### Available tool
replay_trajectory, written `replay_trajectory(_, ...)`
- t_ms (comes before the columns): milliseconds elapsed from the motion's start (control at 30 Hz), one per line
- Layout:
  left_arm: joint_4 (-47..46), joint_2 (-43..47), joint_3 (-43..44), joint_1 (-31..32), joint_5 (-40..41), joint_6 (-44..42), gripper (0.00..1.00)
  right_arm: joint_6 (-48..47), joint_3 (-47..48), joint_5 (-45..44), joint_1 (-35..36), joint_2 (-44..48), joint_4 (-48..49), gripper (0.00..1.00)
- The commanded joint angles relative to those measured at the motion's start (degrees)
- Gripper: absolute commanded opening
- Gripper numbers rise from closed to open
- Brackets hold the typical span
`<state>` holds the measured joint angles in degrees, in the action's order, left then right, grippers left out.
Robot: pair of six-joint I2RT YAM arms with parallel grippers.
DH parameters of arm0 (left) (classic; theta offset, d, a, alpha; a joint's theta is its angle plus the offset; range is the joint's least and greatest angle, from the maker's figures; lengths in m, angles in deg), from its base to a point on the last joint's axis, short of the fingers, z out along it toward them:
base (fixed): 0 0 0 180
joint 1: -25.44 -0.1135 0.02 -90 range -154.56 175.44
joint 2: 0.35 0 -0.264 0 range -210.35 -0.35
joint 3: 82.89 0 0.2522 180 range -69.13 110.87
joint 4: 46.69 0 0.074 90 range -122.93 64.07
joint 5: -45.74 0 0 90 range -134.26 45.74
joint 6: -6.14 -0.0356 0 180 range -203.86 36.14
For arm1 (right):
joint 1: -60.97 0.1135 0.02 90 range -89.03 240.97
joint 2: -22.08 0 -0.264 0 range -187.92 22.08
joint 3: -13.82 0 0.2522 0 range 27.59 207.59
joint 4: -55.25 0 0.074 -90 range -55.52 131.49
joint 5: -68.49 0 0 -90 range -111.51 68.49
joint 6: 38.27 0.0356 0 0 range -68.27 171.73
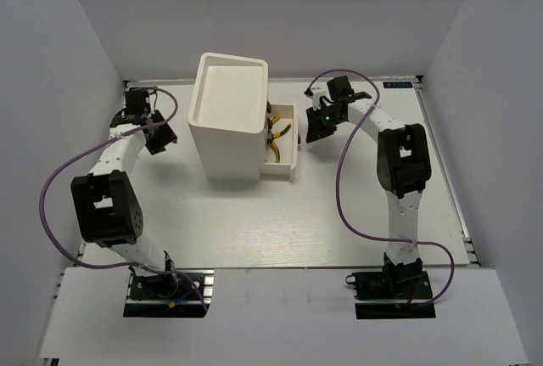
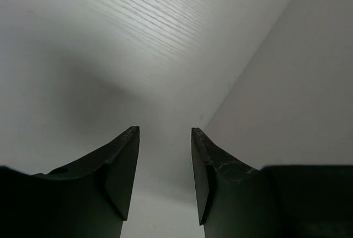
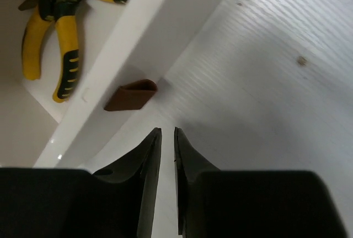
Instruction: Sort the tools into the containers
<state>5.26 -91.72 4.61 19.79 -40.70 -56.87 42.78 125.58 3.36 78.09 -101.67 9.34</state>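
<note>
The tall white cabinet (image 1: 229, 115) stands at the back middle of the table. Its bottom drawer (image 1: 293, 160) is pulled out to the right. Yellow-handled pliers (image 1: 278, 132) lie inside it, and they also show in the right wrist view (image 3: 55, 45). My right gripper (image 1: 312, 132) hovers just right of the drawer, shut and empty (image 3: 165, 129), just below the drawer's brown knob (image 3: 131, 95). My left gripper (image 1: 161, 139) is left of the cabinet, open and empty (image 2: 165, 130). The cabinet wall (image 2: 298, 83) is to its right. No screwdrivers are in view.
White enclosure walls stand close on the left, the right and the back. The right arm's purple cable (image 1: 344, 179) loops over the table. The drawer's front wall (image 3: 127, 50) lies between my right gripper and the pliers.
</note>
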Motion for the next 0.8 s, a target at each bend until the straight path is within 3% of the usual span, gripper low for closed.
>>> replay_trajectory(0, -11.2, 0.8, -0.3, -0.7, -20.1, -1.6, 0.53, -1.0, 3.7, 4.0, 2.2, -1.8, -1.2, 0.22)
replay_trajectory(100, -13.1, -1.6, 0.3, -0.7, -26.0, -2.9, 0.53, 0.9, 6.6, 10.6, 3.3, -3.9, -1.1, 0.2)
replay_trajectory(433, -12.6, -5.7, 0.8, 0.6, -35.4, -5.4, 0.54, 5.5, 13.1, 17.1, 8.3, -9.7, 0.3, 0.17)
replay_trajectory(767, -11.9, -6.2, -0.3, 1.1, -37.0, -6.6, 0.54, 13.6, 20.3, 22.1, 11.6, -15.4, 7.3, 0.15)
